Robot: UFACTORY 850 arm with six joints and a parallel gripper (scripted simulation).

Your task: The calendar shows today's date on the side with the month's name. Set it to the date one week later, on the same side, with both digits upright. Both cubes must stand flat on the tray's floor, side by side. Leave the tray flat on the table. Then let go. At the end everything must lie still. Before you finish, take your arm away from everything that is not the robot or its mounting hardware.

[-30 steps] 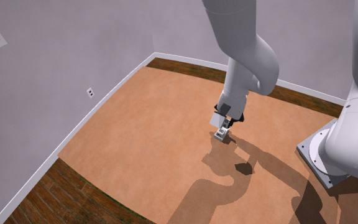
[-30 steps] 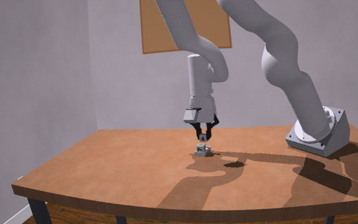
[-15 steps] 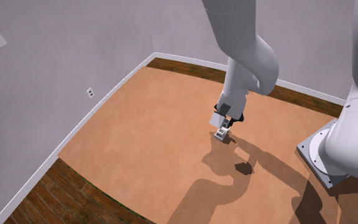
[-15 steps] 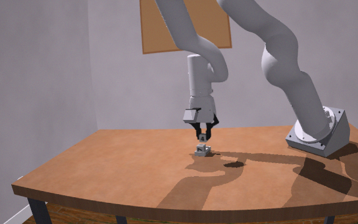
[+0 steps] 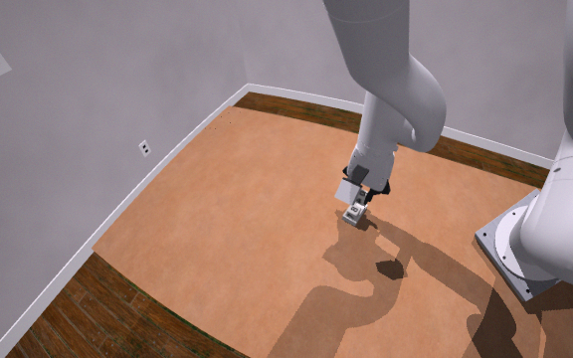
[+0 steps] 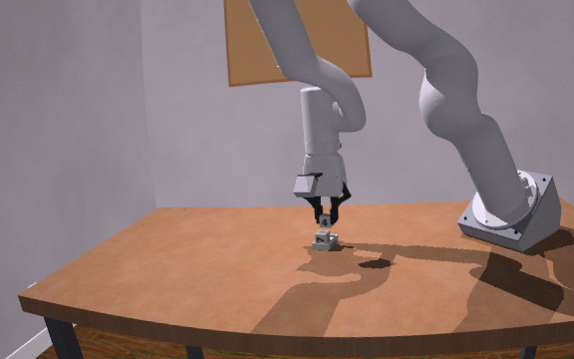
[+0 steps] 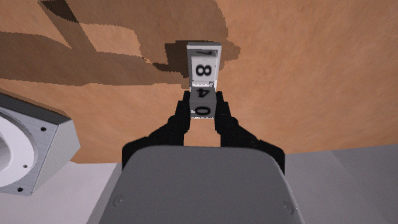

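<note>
Black claw (image 6: 327,217) clenched on small grey cube (image 6: 325,219) showing 4, hanging above grey tray (image 6: 325,242) on brown wooden table (image 6: 167,259); judge: lower straight, seat flat beside other cube (image 7: 205,69).

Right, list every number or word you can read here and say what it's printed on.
"8": top face of the small grey cube standing in the grey calendar tray.
"4" and "0": two faces of the grey cube held above it in the black jaws.
Tray's month name: too blurred to read.
</note>
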